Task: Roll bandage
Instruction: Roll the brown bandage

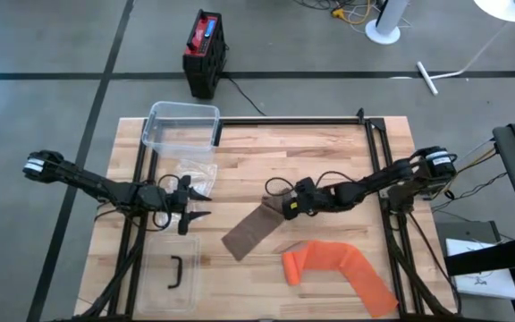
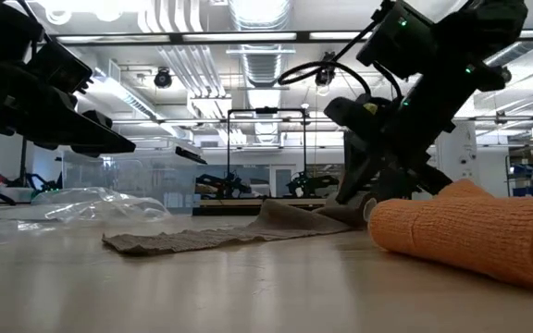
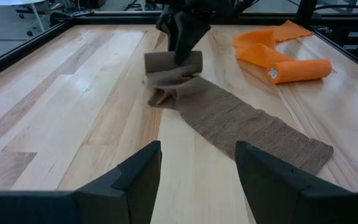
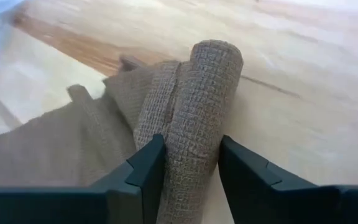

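**Brown woven bandage: rolled end between my right fingers, flat tail running toward my left arm**

The brown woven bandage (image 4: 194,118) sits partly rolled on the light wooden table (image 1: 329,152), and its rolled end is my landmark. My right gripper (image 4: 188,165) straddles that roll: one dark finger lies against each side of it, pressing the cloth, so I judge I am gripping it. The roll's long axis runs straight out between my fingers, away from my wrist.

From the roll, the unrolled strip (image 3: 253,127) lies flat and stretches toward my left gripper (image 3: 197,171), whose fingers stand apart, holding nothing, well short of the strip's free end. So my right arm is on the bandage and my left is the far one. As I read it, any further rolling has to carry the roll along that strip, toward my left arm.

Beyond the roll on the side away from the left arm lies the orange woven bandage (image 1: 338,266), itself partly rolled, clear of the brown one. Farther off, past my left gripper, stands a clear plastic box (image 1: 181,127).
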You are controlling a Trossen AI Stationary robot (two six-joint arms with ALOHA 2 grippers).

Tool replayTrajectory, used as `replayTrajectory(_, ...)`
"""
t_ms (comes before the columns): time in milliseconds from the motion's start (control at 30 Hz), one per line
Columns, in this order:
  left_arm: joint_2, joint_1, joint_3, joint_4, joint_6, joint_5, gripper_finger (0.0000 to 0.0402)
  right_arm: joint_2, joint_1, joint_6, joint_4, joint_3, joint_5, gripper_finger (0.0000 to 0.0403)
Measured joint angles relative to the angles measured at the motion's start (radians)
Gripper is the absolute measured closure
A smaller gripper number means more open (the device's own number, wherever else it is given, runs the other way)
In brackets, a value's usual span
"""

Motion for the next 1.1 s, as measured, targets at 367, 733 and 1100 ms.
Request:
replayTrajectory(367, 0.000, 0.000, 0.000, 0.000, 0.000, 0.000, 0.0203, 0.023, -0.038, -0.217, -0.039, 0.050, -0.027, 0.0233)
replayTrajectory(733, 0.007, 0.000, 0.000, 0.008, 0.000, 0.000, 0.0203, 0.037, -0.103, -0.332, -0.092, 0.073, -0.090, 0.0273)
replayTrajectory(1100, 0.011, 0.000, 0.000, 0.011, 0.000, 0.000, 0.0203, -0.009, -0.116, -0.499, -0.121, 0.071, -0.096, 0.0371)
